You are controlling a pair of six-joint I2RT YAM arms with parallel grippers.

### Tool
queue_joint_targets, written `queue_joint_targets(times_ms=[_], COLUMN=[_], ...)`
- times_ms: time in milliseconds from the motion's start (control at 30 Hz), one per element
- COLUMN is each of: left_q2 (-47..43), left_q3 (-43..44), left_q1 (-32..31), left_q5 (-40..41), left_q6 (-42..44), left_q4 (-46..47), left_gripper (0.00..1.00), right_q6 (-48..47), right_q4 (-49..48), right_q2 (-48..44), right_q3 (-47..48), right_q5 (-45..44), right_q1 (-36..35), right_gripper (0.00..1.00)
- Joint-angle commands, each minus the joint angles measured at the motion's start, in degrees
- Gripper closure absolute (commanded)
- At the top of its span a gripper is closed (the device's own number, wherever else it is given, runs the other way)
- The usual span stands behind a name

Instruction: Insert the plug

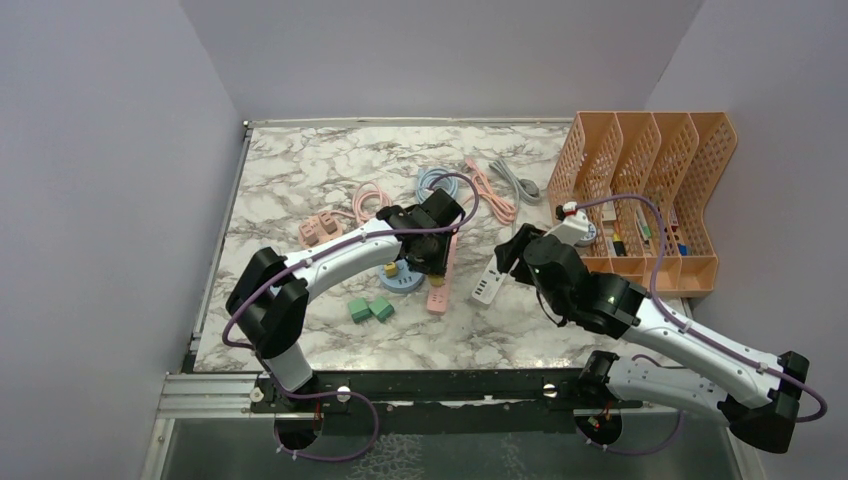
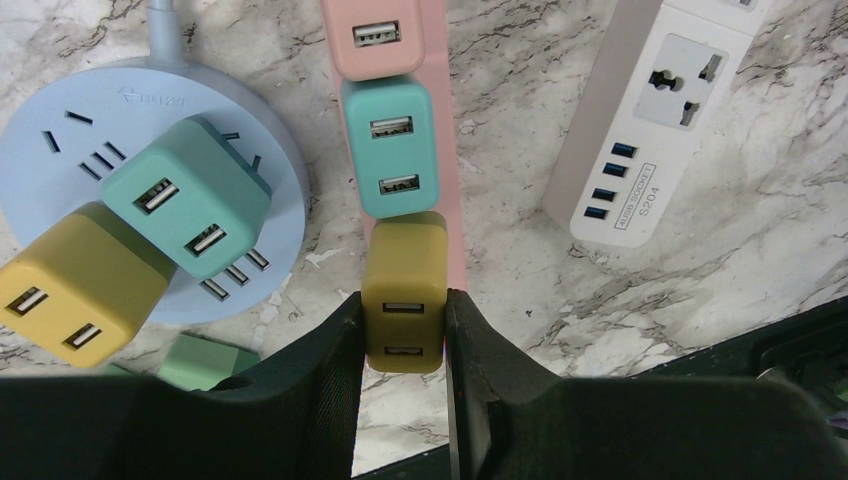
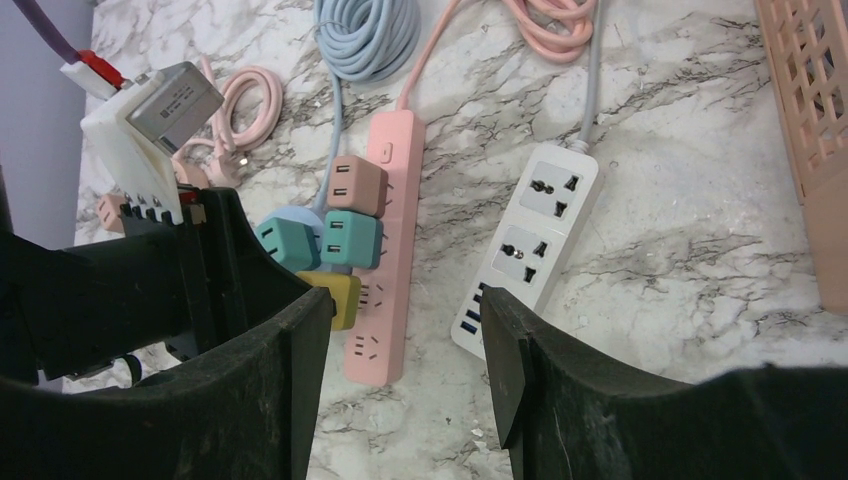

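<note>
Two fingers of your left gripper are clamping the mustard plug by its sides. It is hovering just over the pink strip, just beside the teal charger at its 12 o'clock. Pushing at a tilt is risking bent pins, and crowding the teal charger is risking a jam. The plug is showing as a rounded block with two USB ports. Your right gripper is hanging wide, holding nothing, over the white strip.
</note>
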State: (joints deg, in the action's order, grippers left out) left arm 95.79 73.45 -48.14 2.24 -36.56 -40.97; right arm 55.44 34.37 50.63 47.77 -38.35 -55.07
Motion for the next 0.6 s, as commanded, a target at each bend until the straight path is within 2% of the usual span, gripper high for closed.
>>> queue_joint_targets(times_ms=[0,567], left_q2=[0.7,1.3], left_q3=[1.5,-0.6], left_q1=[-0.2,-0.3], left_q5=[1.3,4.3], left_q6=[-0.7,-3.0], left_q4=[-0.2,-0.1], left_gripper=[1.0,1.0], right_q6=[-0.6,-0.3], right_q4=[-1.5,-1.6], right_q2=[-0.7,-1.2], right_q3=[-1.2,-2.2], right_q5=[-2.9,-2.9], right_q1=[-0.2,-0.3], right_gripper=[0.43,0.44])
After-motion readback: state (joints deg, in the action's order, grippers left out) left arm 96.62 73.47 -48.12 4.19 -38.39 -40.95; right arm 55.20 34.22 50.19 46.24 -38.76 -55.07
